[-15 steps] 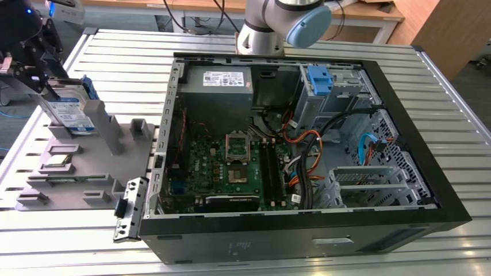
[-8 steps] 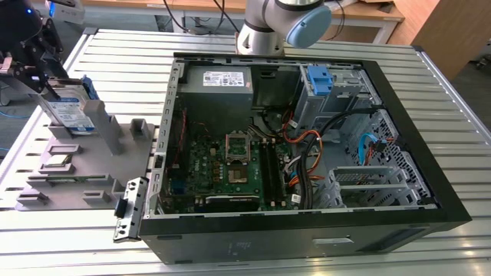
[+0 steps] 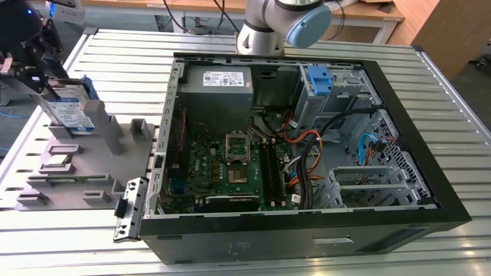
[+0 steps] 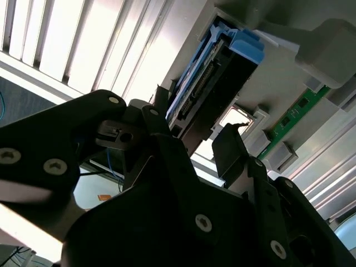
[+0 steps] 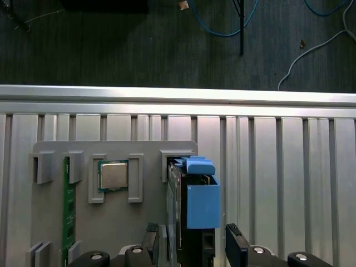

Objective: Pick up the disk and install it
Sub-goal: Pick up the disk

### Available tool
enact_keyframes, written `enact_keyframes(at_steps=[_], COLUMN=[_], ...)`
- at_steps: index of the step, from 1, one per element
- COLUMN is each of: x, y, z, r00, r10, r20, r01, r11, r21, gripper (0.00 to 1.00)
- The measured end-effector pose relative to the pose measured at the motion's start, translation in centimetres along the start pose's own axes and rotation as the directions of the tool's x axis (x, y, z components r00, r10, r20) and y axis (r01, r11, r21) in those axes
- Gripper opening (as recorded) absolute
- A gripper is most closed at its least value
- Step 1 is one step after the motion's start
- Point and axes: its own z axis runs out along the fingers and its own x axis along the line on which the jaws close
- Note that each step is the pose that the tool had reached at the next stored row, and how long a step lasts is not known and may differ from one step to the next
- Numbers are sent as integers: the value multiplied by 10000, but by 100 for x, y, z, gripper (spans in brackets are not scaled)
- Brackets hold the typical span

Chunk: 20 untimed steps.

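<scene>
The hand (image 5: 192, 231), fingers (image 5: 236, 245) apart, straddles the disk (image 5: 201, 203) standing on edge in a grey holder (image 5: 111, 153) on the worktop (image 5: 278, 167); it is probably stiff, fairly heavy and shock-sensitive, best pinched across its flat faces.

This looks like a robotics lab or workshop: a robot arm (image 3: 265, 26) stands at a ribbed metal counter (image 3: 445, 86) that carries an opened computer case (image 3: 307, 244) and a grey holder (image 3: 92, 172) for loose computer parts. Wooden desks (image 3: 368, 11) stand behind it, and cables (image 5: 241, 33) trail over the dark floor (image 5: 111, 50).
</scene>
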Motion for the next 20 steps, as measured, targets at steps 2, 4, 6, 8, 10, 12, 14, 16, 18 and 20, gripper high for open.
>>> enact_keyframes(at_steps=[2, 4, 6, 8, 10, 12, 14, 16, 18, 20], x=[0, 1, 0, 0, 1, 1, 1, 1, 2, 2], y=[0, -15, -23, -24, -25, -25, -26, -26, -29, -28], z=[0, 1, 1, 5, 14, 16, 17, 18, 20, 19], r00=[10000, 10000, 10000, 10000, 10000, 10000, 10000, 10000, 10000, 10000], r10=[0, -2, 0, 1, 0, 0, 0, 0, 4, 10], r20=[-1, 2, 1, 0, 0, -1, 0, 0, 2, 0], r01=[0, 2, 0, -1, 0, 0, 0, 0, -4, -10], r11=[10000, 10000, 10000, 10000, 10000, 10000, 10000, 10000, 10000, 9999], r21=[-1, 2, 2, 0, 0, -2, -1, 0, -74, -113], gripper=[59, 59, 59, 59, 59, 59, 59, 59, 59, 59])
